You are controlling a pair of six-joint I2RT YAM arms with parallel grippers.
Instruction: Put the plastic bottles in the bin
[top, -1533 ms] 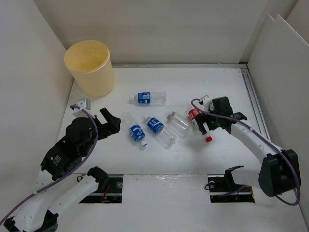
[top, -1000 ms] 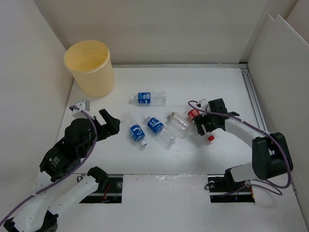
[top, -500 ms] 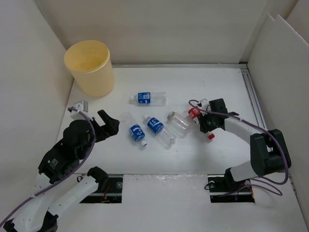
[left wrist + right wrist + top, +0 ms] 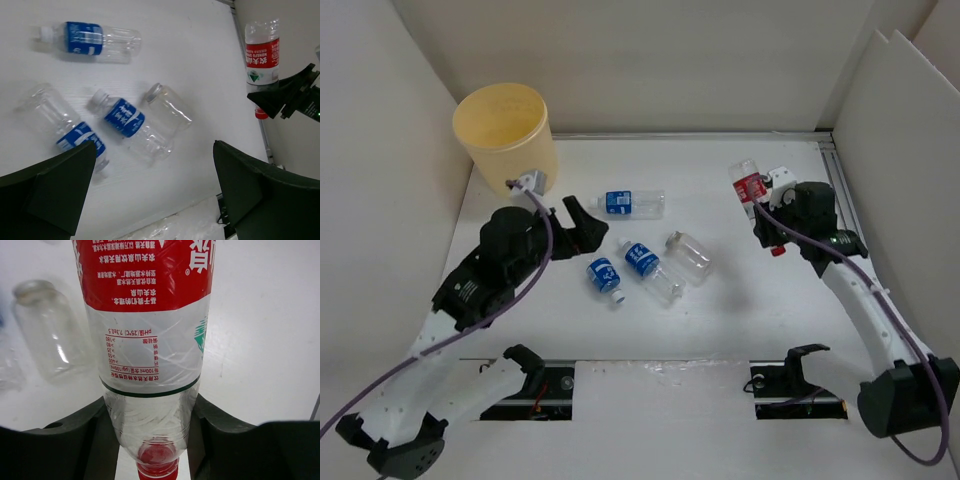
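The pale yellow bin stands at the back left. My right gripper is shut on the red-labelled bottle near its neck and holds it off the table at the right, red cap toward the wrist. Three blue-labelled bottles and an unlabelled bottle lie mid-table. My left gripper hangs open above them, nothing between its fingers. The left wrist view shows the blue bottles and the unlabelled bottle.
White walls close in the table on the left, back and right. A metal rail runs along the right edge. Two floor slots sit by the arm bases at the near edge.
The right gripper closed on the red-labelled bottle and lifted it up and toward the back right. The left arm reached forward over the lying bottles, still open.
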